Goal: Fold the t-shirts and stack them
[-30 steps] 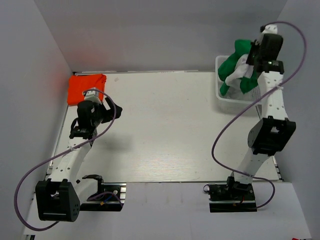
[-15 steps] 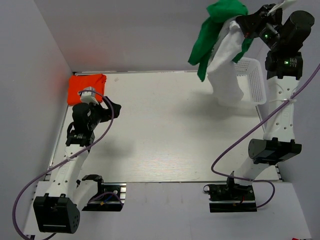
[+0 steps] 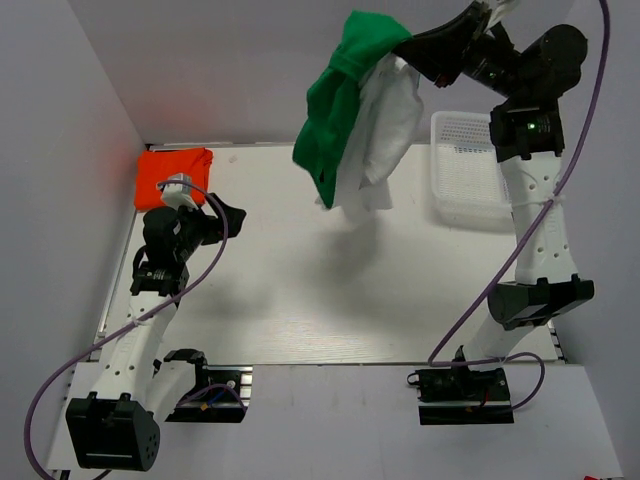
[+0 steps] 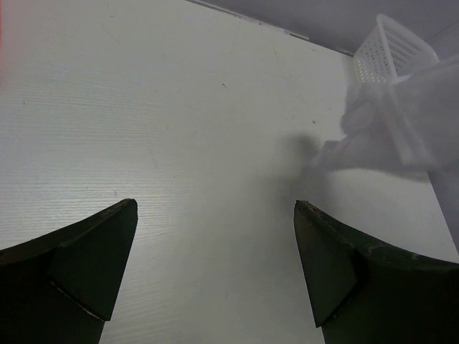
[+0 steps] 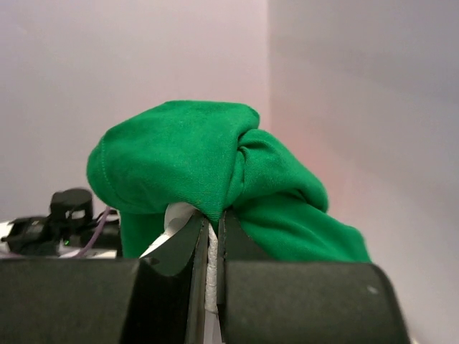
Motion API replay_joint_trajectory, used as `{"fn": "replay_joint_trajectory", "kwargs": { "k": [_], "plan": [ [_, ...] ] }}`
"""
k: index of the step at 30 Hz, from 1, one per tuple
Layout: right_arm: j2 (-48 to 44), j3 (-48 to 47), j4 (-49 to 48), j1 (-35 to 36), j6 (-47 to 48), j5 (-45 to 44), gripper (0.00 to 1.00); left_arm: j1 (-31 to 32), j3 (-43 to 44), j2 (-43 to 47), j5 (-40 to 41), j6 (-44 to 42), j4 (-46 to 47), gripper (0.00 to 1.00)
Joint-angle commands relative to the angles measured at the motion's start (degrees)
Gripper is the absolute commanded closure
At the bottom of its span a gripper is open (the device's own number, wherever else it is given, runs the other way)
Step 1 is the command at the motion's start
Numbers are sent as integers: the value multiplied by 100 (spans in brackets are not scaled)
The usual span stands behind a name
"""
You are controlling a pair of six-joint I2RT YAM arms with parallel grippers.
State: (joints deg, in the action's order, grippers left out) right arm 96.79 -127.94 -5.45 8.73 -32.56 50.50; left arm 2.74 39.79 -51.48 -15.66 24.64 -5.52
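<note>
My right gripper is shut on a bunch of cloth, the green t-shirt and the white t-shirt together, and holds them high above the table's far middle. In the right wrist view the green cloth bulges over the closed fingers, with white cloth pinched between them. The orange t-shirt lies folded at the far left corner. My left gripper is open and empty just in front of it, over bare table. The hanging white cloth shows blurred in the left wrist view.
A white mesh basket stands at the far right of the table, also seen in the left wrist view. Grey walls close in the left, back and right sides. The white table top spreads between the arms.
My right gripper has lifted the green and white shirts out of the basket and swung them left over the table. The basket has settled flat. My left arm has barely moved.
</note>
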Motion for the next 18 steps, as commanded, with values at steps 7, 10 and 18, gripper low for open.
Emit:
{"fn": "replay_joint_trajectory", "kwargs": {
  "k": [7,10,18],
  "plan": [
    [-555,2621,371,647,1716,-1102,100,16,-173,139,37,137,-28,0],
    [-969,4507,-259,770,1736,-1945,100,16,-173,139,89,137,-28,0],
    [-522,6773,-335,1201,1788,-2122,10,16,-235,139,89,137,-90,0]
  ]
}}
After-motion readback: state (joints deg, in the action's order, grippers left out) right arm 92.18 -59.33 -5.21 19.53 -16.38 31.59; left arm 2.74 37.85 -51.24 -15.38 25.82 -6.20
